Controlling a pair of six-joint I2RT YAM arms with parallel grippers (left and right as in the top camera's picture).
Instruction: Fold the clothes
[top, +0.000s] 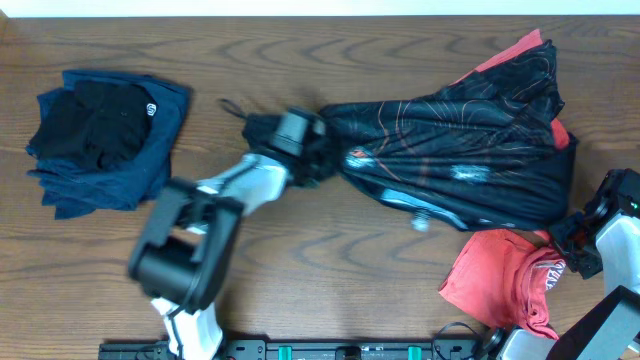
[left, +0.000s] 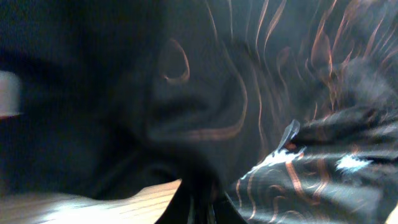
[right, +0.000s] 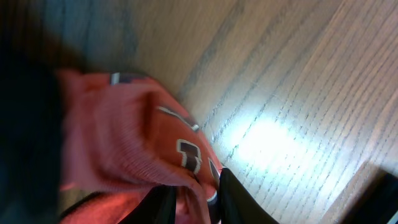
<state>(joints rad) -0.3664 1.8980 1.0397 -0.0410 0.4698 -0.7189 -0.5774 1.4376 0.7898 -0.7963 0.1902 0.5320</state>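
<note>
Black with thin orange contour lines, the sports shirt (top: 460, 150) lies crumpled across the centre and right of the wooden table (top: 330, 270), bunched to a narrow point at its left end and fanning out wide toward the right. Red fabric shows along its far right edge, and I cannot tell whether it belongs to the shirt. The left arm (top: 215, 215) reaches up from the near edge to that bunched left end. In the blurred left wrist view the left gripper (left: 200, 208) has its 2 fingers set close together with dark shirt cloth gathered between them, and the shirt fills nearly all of that view. A red garment (top: 495, 280) with white-edged lettering lies rumpled at the near right, just below the shirt's hem. The right gripper (right: 196, 202) stands at its right edge, jaws narrow, pinching a fold of the red cloth between the fingers, with bare wood beside it. Well apart at the far left sits a loose pile: a navy garment (top: 135, 160) underneath and a black garment (top: 95, 125) on top of it.
</note>
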